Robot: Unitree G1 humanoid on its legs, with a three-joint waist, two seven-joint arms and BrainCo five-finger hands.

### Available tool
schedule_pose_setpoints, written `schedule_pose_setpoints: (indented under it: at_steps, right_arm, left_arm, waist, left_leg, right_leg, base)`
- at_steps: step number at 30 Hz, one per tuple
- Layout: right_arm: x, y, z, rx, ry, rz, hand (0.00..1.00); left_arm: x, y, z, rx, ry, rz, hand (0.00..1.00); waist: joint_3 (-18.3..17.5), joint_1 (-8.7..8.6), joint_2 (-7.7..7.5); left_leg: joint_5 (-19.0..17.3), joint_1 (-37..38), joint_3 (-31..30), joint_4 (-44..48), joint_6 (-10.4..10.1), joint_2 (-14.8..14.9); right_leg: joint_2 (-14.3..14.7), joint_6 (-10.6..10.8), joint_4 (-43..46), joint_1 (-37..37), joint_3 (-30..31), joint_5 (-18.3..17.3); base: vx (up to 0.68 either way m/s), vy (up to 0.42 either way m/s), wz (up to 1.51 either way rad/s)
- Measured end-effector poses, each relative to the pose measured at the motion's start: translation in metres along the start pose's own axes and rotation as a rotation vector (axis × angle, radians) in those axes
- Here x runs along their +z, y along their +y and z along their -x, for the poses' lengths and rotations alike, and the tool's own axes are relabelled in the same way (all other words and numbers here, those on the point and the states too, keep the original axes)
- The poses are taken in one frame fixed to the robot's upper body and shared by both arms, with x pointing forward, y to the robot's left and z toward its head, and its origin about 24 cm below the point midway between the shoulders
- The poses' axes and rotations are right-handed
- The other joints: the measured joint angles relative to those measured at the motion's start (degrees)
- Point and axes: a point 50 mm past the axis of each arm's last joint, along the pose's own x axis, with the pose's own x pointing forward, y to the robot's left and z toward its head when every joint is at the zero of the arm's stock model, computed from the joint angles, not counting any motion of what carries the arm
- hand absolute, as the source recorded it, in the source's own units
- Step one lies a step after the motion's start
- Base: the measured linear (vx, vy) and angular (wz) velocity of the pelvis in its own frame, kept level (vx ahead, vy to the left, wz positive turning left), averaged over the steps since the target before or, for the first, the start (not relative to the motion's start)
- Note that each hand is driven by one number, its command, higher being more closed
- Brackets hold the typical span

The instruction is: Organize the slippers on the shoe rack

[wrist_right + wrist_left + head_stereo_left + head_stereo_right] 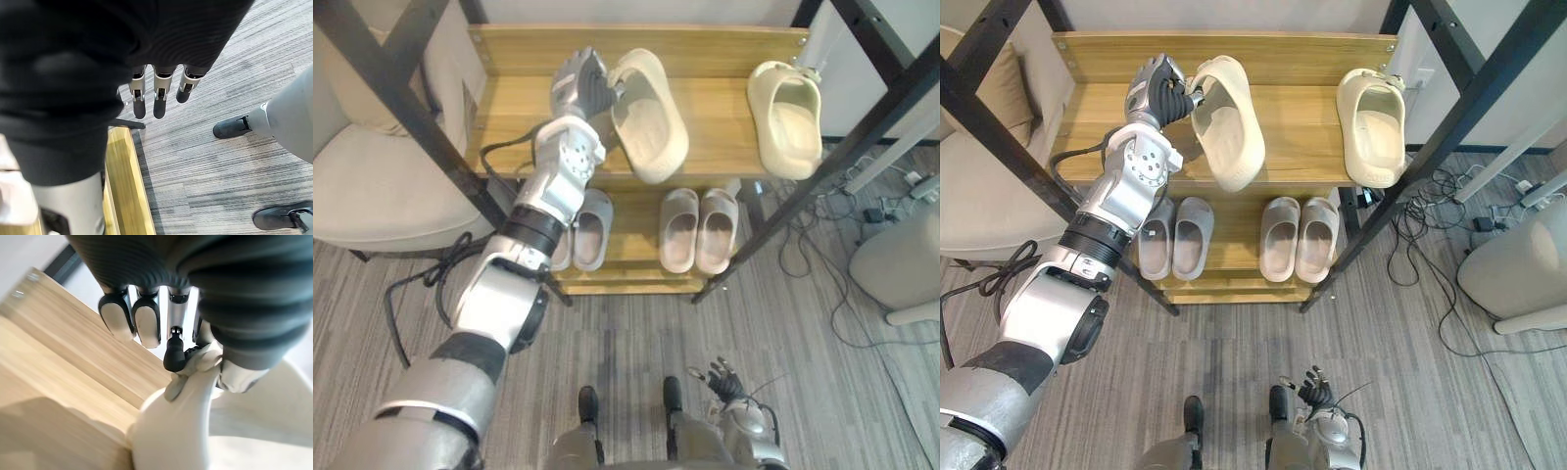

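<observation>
A cream slipper (651, 117) stands tilted on its side over the left half of the wooden top shelf (724, 59) of the shoe rack. My left hand (579, 83) is shut on its rim at the toe end, and the left wrist view shows the fingers (146, 323) and thumb curled round the cream edge (171, 431). Its mate, a second cream slipper (786, 117), lies sole down at the right end of the same shelf. My right hand (724, 380) hangs low near the floor, fingers (156, 98) straight and holding nothing.
On the lower shelf sit two pairs of grey-beige slippers (698, 228) (585, 230). Black slanted frame posts (401, 88) (862, 137) flank the rack. A beige armchair (372, 186) stands left; cables (862, 206) and a white object (901, 264) lie right.
</observation>
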Motion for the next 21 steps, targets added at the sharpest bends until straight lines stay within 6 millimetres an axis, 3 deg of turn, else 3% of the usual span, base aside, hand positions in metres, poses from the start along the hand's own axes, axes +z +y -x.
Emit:
schedule_pose_setpoints:
  at_steps: [8,21]
  right_arm:
    - [0.0,-0.007,0.0,-0.038,0.0,-0.016,0.0]
    - [0.0,-0.01,0.0,-0.05,0.001,-0.021,0.0]
  left_arm:
    - [0.014,-0.016,0.004,-0.022,-0.022,0.047,1.0]
    - [0.008,-0.013,0.003,-0.007,0.007,0.066,1.0]
  waist:
    - [-1.0,-0.54,1.7]
    - [-1.4,-0.86,3.22]
  left_leg:
    - [0.0,0.3,1.9,-0.5,0.0,0.1]
    - [-0.1,0.0,4.3,-0.5,0.1,0.1]
  right_leg:
    - [0.2,0.1,0.0,-0.8,1.7,0.2]
    - [0.4,0.3,-0.1,-2.4,4.2,1.0]
  base:
    - [0.02,0.035,-0.1]
    - [0.0,0.042,-0.1]
